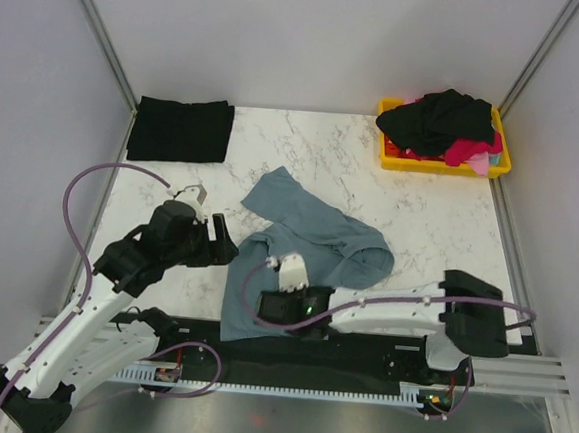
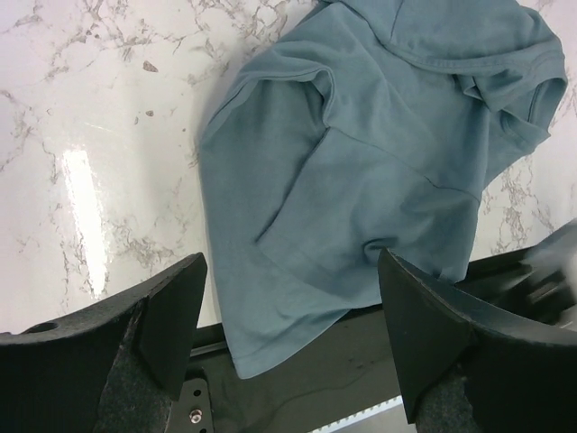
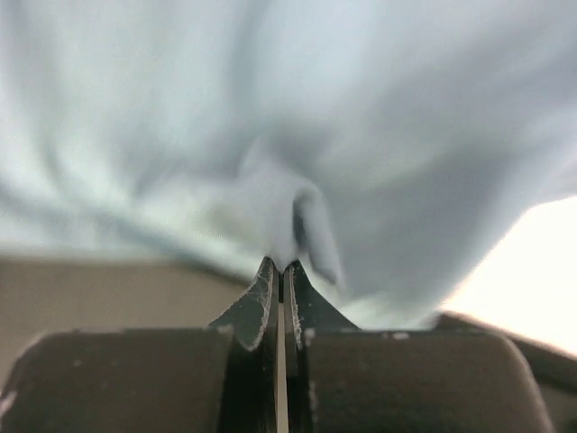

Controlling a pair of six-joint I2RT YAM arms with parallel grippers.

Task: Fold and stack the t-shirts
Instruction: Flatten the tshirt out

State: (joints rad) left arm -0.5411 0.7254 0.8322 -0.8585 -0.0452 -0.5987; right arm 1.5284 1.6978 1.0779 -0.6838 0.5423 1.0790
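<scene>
- Blue-grey t-shirt [image 1: 307,243] lies crumpled at lower centre of the top view. Its near hem hangs over the table [image 1: 418,237] edge onto the black rail, and one sleeve reaches toward upper left.
- Right gripper [image 3: 279,268] is pressed together. In the blurred wrist view a small ridge of the shirt's cloth rises right at the tips, so it reads as a pinch on the fabric near the lower edge. Likely purpose is to get a hold for dragging the shirt flat before folding.
- Left gripper [image 2: 290,271] is spread wide and holds nothing. It hangs over the shirt's left side, just left of it in the top view, probably staged to take the opposite edge.
- Folded black shirt [image 1: 181,130] sits flat at upper left, well apart. I read it as the start of the stack.
- Yellow bin [image 1: 444,169] is at upper right. A heaped black shirt [image 1: 443,118] spills over its rim, with a pink-red shirt [image 1: 465,150] under it. Both are unfolded, so more work is queued.
</scene>
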